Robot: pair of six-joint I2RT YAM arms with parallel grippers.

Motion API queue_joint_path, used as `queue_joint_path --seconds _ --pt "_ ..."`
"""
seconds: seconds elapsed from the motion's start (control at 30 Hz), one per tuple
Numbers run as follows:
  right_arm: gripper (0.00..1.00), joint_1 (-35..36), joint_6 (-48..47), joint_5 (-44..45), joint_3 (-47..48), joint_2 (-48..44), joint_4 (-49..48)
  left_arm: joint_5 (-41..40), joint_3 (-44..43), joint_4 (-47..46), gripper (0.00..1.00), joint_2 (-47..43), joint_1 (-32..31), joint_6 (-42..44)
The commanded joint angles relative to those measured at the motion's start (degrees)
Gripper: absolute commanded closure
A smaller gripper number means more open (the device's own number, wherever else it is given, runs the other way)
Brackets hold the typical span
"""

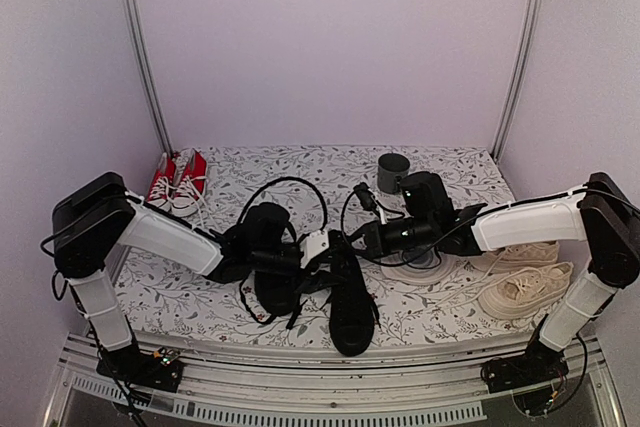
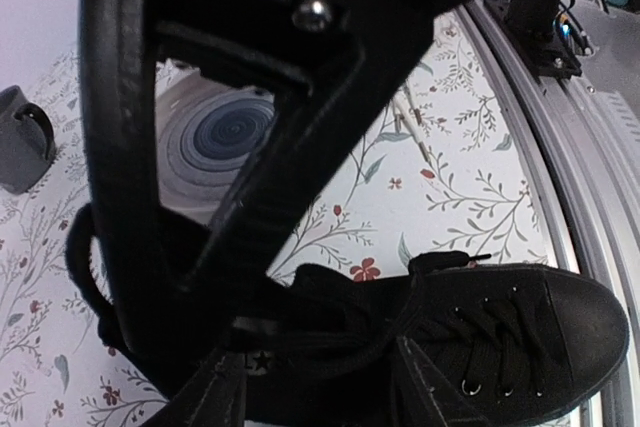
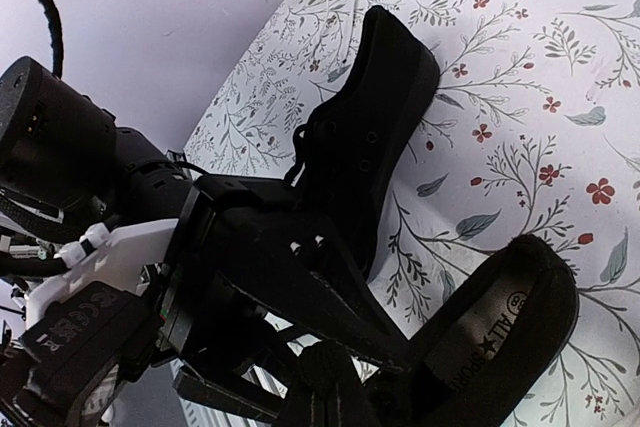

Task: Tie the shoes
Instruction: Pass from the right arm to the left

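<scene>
Meeting over the near black shoe (image 1: pixel 352 309), whose long axis runs toward the table (image 1: pixel 440 327) edge, toe nearest: left gripper (image 1: pixel 330 252), jaws parted, nothing visibly held, is closer; right gripper (image 1: pixel 362 239) is clenched, contents unclear. Second shoe (image 1: pixel 268 247) lies just left.

Matt black canvas on the shoes (image 1: pixel 352 307), smoother rubber at the toe cap (image 2: pixel 590 322); thin woven black laces (image 2: pixel 495 332). Small metal eyelets, faintly shiny. Printed floral cloth over the counter (image 1: pixel 440 322), matt, flat. Ribbed matt black plastic on the left fingers (image 2: pixel 130 197), two glossy metal screw heads above. Glossy white plastic shells on both arms, matt black housings at the joints. Cream cloth on the beige sneakers (image 1: pixel 525 289). Red cloth, white rubber on the small sneakers (image 1: pixel 178 183). Dull grey mug (image 1: pixel 393 173).
</scene>
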State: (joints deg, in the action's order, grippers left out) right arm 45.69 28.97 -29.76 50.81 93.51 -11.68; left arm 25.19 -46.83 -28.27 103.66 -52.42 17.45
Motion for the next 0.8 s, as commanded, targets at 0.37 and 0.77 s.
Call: queue_joint_path --seconds 0.37,0.77 --pt "0.99 0.11 1.09 -2.56 -0.25 0.35 -4.20 2.18 -3.87 -5.62 0.81 4.55 0.46 -3.27" --pt "0.58 -4.06 -3.81 -4.51 -4.77 -7.15 0.77 1.50 -1.34 -8.11 1.00 3.94 0.55 -3.42"
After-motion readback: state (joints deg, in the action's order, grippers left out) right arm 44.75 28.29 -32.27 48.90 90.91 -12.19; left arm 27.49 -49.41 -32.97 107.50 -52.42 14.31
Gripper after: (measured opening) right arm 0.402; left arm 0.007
